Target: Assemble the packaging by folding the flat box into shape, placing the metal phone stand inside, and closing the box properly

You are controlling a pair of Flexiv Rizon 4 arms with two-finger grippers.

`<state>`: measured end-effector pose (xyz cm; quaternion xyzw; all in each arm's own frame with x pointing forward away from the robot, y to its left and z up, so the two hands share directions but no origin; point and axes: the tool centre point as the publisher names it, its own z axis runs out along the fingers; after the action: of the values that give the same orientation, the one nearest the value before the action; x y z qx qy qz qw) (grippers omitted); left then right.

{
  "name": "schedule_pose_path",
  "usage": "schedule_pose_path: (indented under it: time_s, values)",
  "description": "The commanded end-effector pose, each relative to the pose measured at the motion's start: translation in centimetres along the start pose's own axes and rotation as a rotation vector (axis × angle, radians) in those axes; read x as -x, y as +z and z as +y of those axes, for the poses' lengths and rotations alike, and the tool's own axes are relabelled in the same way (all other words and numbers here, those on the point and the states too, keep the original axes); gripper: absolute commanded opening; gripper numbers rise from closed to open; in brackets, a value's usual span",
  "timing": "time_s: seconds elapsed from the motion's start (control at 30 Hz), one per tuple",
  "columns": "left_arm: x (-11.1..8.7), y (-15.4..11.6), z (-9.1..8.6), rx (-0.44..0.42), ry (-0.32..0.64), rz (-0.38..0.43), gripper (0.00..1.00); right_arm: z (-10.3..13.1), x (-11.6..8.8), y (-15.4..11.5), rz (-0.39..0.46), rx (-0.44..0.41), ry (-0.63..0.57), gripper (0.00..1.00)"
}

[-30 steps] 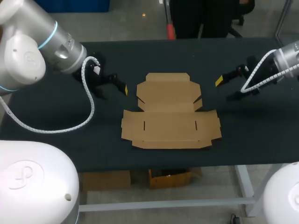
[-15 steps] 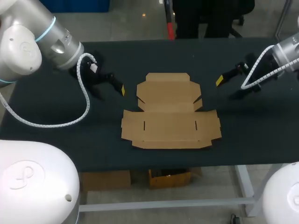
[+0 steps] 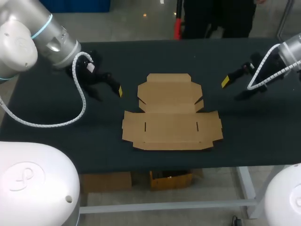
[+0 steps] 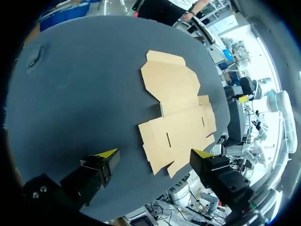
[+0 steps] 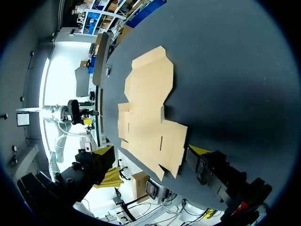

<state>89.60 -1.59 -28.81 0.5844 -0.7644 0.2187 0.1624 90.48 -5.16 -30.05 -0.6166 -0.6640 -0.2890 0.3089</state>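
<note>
Head view: flat box lies unfolded at table centre, lid panel toward 12 o'clock, slotted base panel toward 6 o'clock, all flaps down. Likely metal phone stand visible in the left wrist view, near the table's edge away from the box.

Left gripper at the box's 9 o'clock, off the cardboard, fingers spread wide and holding nothing. Right gripper at 3 o'clock, also clear of the box, also released and empty. Both wrist views agree: yellow tips far apart and the sheet ahead of them.

Likely risks:
- The sheet is thin and flush on the cloth, so a fingertip may skate over an edge instead of getting under a flap.
- A push from one side alone could slide or spin the whole sheet.
- Pinching off the crease could buckle a panel.

Writing: box is plain brown, no print seen. Small white tag by the left wrist, too small to read.
</note>
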Motion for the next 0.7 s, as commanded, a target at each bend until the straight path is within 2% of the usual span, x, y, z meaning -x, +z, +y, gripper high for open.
schedule_pose_path:
  time_s: [0.03,0.37,0.43,0.57,0.7]
  values:
    - [0.3,-0.3,-0.2,0.009,-0.015,-0.005,1.0,0.0,0.1,-0.4,-0.006,-0.009,0.011,1.0]
    - [-0.7,-0.7,1.2,-0.027,-0.029,-0.044,1.0,-2.0,-0.5,-0.7,-0.041,0.011,0.023,1.0]
    - [-0.7,-0.8,1.4,-0.016,-0.008,-0.038,1.0,-2.1,-0.4,-0.9,-0.034,-0.014,0.006,1.0]
    - [-0.5,-1.2,1.4,-0.014,-0.031,-0.041,1.0,-2.2,-0.1,-1.2,-0.036,-0.021,0.024,1.0]
    - [-0.9,-1.6,2.5,-0.027,-0.039,-0.048,1.0,-3.2,-0.3,-1.6,-0.046,-0.004,0.038,1.0]
